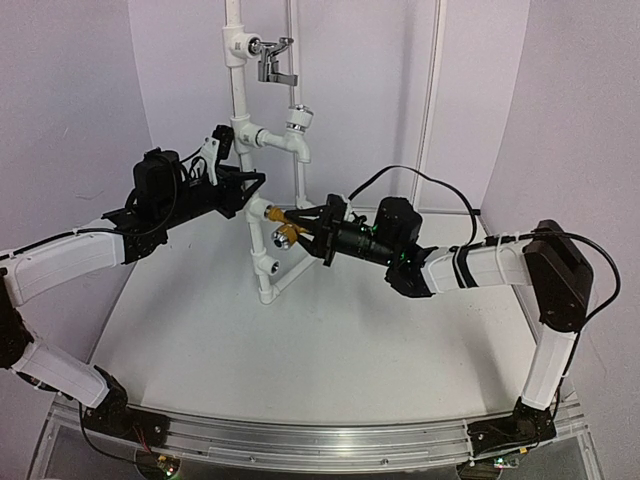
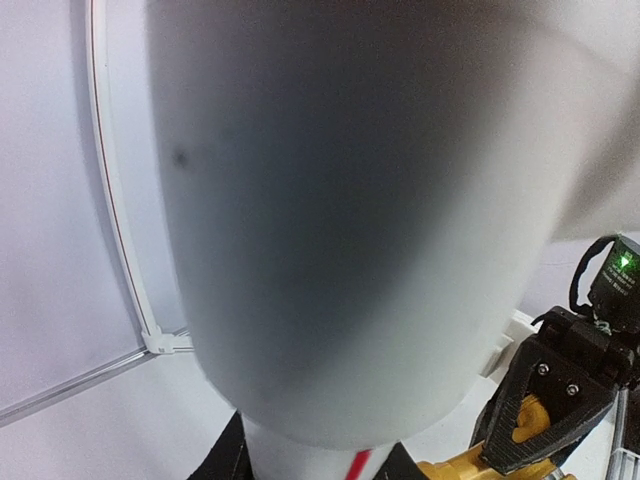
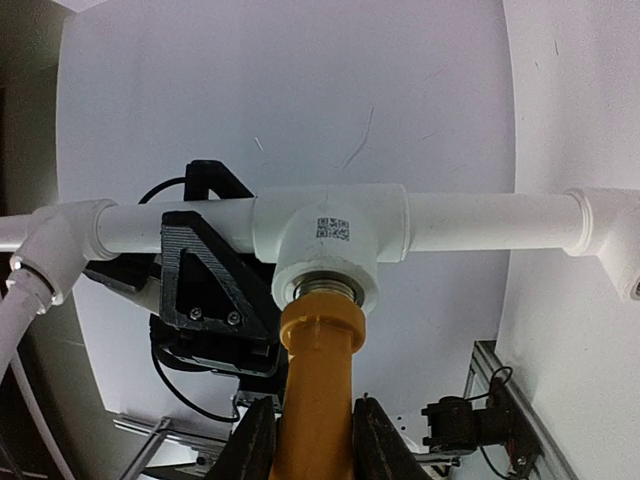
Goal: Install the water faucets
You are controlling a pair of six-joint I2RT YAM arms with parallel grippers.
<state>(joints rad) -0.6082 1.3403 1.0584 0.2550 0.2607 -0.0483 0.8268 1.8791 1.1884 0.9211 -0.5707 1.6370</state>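
Note:
The golden-brass water faucet (image 1: 285, 233) points sideways, its threaded end in the white tee fitting (image 3: 330, 238) of the upright pipe stand (image 1: 264, 285). My right gripper (image 1: 303, 222) is shut on the faucet's body (image 3: 316, 385), with its dark fingers (image 3: 254, 445) pressed against both sides. My left gripper (image 1: 246, 196) is shut on the white pipe (image 2: 350, 220) just beside that tee. In the left wrist view the pipe fills the frame, and the faucet (image 2: 468, 467) and right gripper (image 2: 548, 405) show at the lower right. The left gripper's black fingers (image 3: 212, 280) show on both sides of the pipe in the right wrist view.
Higher on the stand are a chrome lever tap (image 1: 272, 62) and a white plastic tap (image 1: 297, 132). An open lower socket (image 1: 272, 267) faces forward near the base. White walls curve around the table (image 1: 330, 350). An aluminium rail (image 1: 300, 432) runs along the near edge.

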